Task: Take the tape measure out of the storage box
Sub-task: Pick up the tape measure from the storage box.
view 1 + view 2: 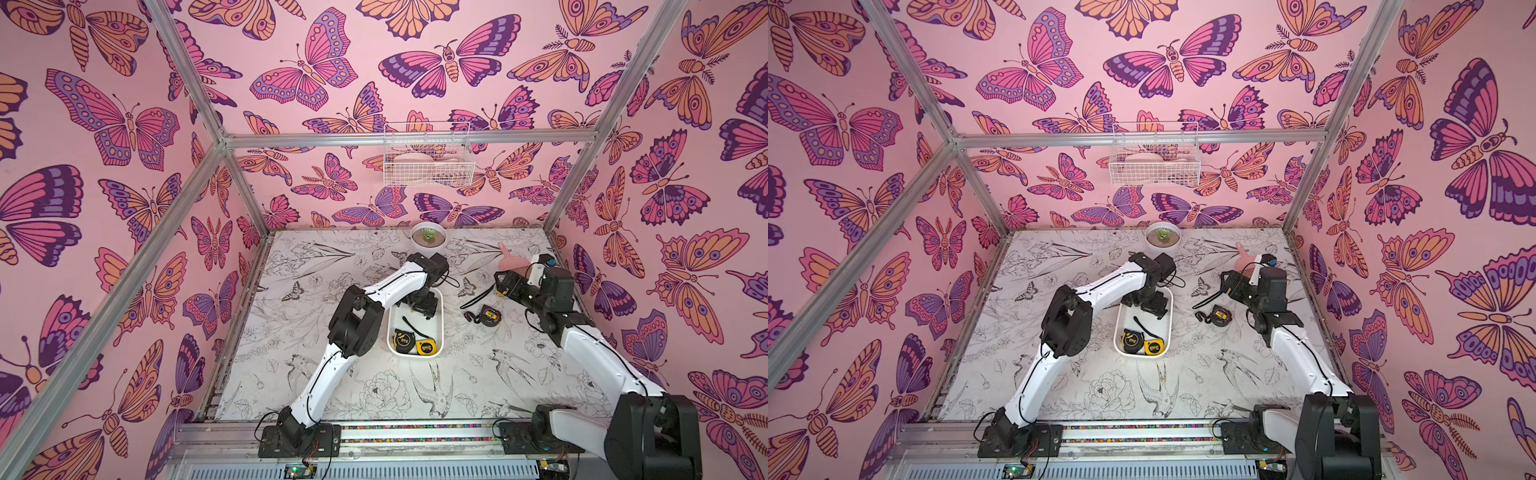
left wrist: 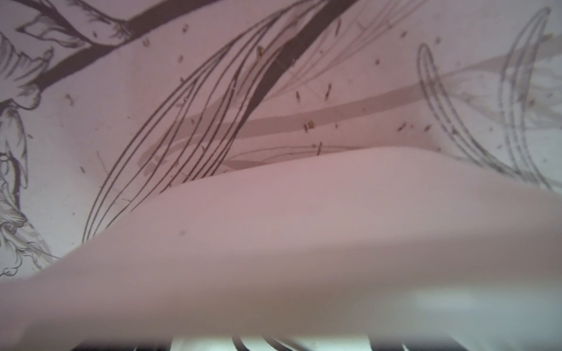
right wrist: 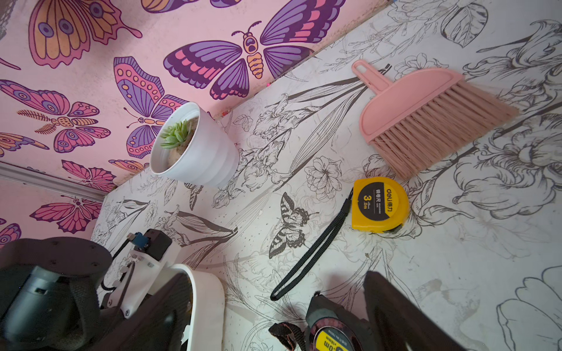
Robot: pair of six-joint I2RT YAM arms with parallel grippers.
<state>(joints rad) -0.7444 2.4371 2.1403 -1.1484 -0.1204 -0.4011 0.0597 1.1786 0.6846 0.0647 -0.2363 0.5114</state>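
Observation:
The storage box (image 1: 441, 324), a shallow white tub, lies mid-table. At its near end sit a black tape measure (image 1: 402, 339) and a yellow one (image 1: 426, 347). My left gripper (image 1: 420, 308) reaches down into the far end, open, with nothing between its fingers. The left wrist view shows mostly the blurred box wall (image 2: 304, 243). Right of the box, my right gripper (image 3: 279, 291) hovers open over a black tape measure (image 3: 331, 331) lying on the table. A yellow tape measure (image 3: 380, 205) with a black strap lies just beyond.
A white plant pot (image 1: 429, 239) stands at the back of the table. A pink hand brush (image 3: 425, 115) lies at the back right, near the right arm. A white wire basket (image 1: 428, 160) hangs on the back wall.

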